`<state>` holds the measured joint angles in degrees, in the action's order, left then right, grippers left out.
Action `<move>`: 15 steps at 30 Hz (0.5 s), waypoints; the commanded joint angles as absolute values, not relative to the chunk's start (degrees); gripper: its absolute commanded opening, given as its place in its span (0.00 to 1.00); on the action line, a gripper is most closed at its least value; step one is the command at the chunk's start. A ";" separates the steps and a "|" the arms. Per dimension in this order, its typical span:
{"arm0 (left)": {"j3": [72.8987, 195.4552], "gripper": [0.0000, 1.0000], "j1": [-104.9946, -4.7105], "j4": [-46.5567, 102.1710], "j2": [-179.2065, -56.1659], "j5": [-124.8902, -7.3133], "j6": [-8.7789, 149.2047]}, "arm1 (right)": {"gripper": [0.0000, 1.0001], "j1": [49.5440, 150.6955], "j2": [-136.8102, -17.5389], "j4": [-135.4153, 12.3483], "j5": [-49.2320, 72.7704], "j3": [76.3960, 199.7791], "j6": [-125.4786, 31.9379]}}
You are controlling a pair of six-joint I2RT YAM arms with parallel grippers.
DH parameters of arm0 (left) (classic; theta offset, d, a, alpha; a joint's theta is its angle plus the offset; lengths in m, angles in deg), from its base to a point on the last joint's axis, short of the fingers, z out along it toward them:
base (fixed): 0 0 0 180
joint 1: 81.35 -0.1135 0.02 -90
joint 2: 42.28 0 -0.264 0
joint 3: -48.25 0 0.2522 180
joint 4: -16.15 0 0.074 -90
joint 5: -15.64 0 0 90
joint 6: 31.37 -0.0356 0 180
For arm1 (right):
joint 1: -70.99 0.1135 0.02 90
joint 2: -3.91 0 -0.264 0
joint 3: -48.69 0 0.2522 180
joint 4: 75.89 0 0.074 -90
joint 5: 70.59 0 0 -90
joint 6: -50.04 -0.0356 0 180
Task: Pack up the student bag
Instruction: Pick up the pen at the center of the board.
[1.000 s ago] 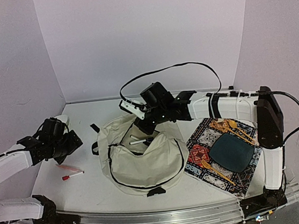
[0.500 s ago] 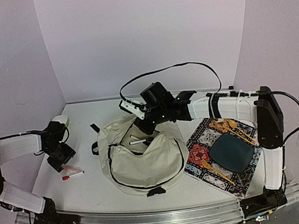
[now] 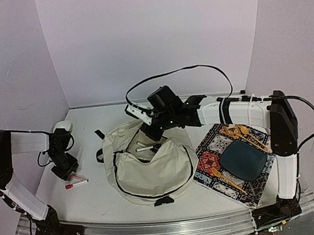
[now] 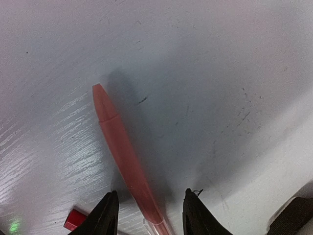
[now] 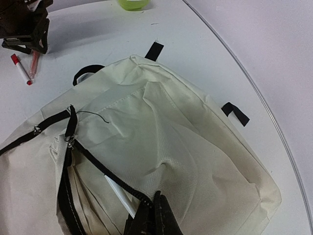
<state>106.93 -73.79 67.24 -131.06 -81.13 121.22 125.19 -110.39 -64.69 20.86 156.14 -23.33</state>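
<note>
Left gripper (image 4: 149, 215) is down on the table (image 3: 98, 200), its jaws apart on either side of a pink pen (image 4: 122, 152) and not yet pinching it, so the pen lies loose between the fingers. Just beside it lies a white marker with a red cap (image 3: 77, 184), also untouched. The bag (image 3: 152, 172) sits in the middle of the table, well apart from both, slumped with its zipped mouth open towards the back. The right gripper (image 5: 149, 221) is closed at the black zipper edge of that mouth and seems to be holding it open, though what exactly the tips pinch is hard to make out. One white pen (image 5: 119, 195) already lies inside the opening, so I judge the packing begun but far from finished: the pink pen and the marker are outside the bag and have to be carried over and dropped in, and the zip is not yet closed. Whether the things on the patterned mat (image 3: 207, 163) at the right belong in the bag cannot be told.
</note>
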 commanded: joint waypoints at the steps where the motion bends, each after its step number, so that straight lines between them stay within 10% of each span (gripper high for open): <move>1: 109.44 0.43 -74.97 68.93 -132.85 -80.07 122.19 | 0.00 125.57 -105.52 -69.50 19.98 156.70 -23.78; 15: 114.02 0.00 -75.64 69.49 -141.80 -75.52 119.17 | 0.00 125.65 -104.42 -71.01 20.46 155.67 -23.18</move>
